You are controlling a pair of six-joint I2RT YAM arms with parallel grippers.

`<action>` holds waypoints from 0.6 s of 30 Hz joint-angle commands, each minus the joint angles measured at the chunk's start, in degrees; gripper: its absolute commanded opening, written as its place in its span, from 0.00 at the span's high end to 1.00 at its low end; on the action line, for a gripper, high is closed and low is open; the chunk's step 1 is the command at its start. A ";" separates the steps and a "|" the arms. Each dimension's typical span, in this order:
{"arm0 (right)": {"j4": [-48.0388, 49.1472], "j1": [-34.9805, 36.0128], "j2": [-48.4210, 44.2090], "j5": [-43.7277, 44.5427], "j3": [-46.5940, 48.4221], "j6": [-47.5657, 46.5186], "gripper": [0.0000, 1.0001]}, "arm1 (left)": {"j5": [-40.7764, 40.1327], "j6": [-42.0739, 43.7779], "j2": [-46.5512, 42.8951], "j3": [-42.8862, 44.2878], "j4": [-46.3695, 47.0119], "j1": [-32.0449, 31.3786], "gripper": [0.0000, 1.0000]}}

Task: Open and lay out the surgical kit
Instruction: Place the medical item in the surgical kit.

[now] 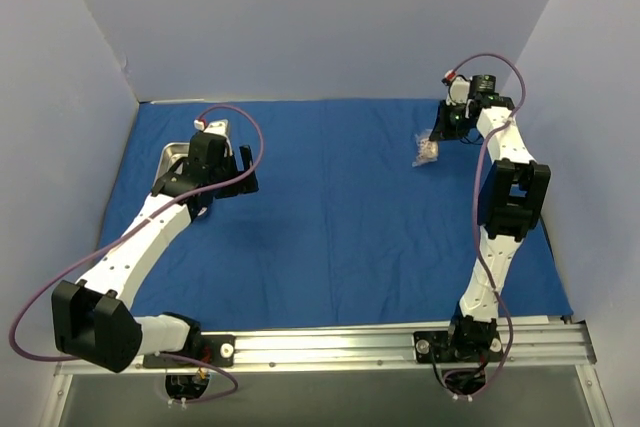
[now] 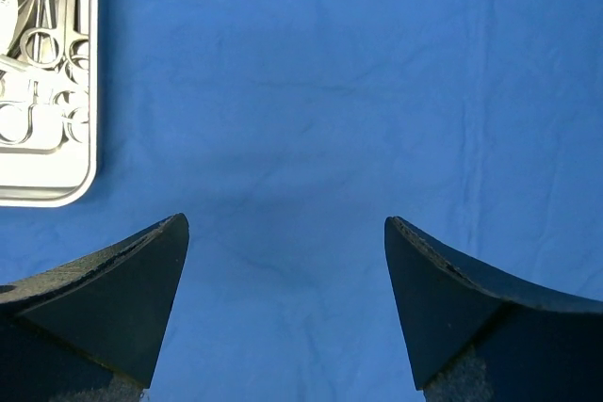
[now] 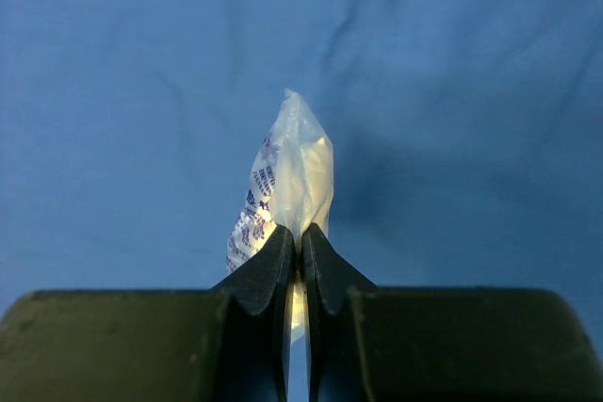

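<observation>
Top view, kit: A blue cloth (image 1: 340,237) lies spread flat across the table. A steel tray (image 1: 170,159) sits near its far left corner. A small packet (image 1: 427,150) is at the far right, well apart from the tray.
Top view, arms: The left gripper (image 1: 238,169) is just beside the tray. The right gripper (image 1: 447,125) is next to the packet.
Left wrist view, gripper: The left gripper (image 2: 285,223) has its jaws spread wide with nothing between them. Only bare cloth (image 2: 330,91) lies below.
Left wrist view, tray: The tray (image 2: 57,193) is off to one side, not under the jaws. Ring-handled clamps (image 2: 38,44) lie inside it.
Right wrist view: The right gripper (image 3: 297,233) is clenched on one edge of the clear, printed packet (image 3: 292,167). I cannot tell whether the packet touches the cloth (image 3: 141,91).
Step, as I judge it: The cloth looks opened, and the contents are being laid out one at a time.
Next move, as I judge it: The right arm sets the packet on bare cloth and lets go. The free left gripper must centre over the tray to pick out the thin, flat-lying clamps.
</observation>
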 commanded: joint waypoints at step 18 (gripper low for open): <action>2.69 -2.46 17.47 11.48 21.55 -4.35 0.84 | 2.83 5.46 4.47 4.17 -1.37 0.39 0.06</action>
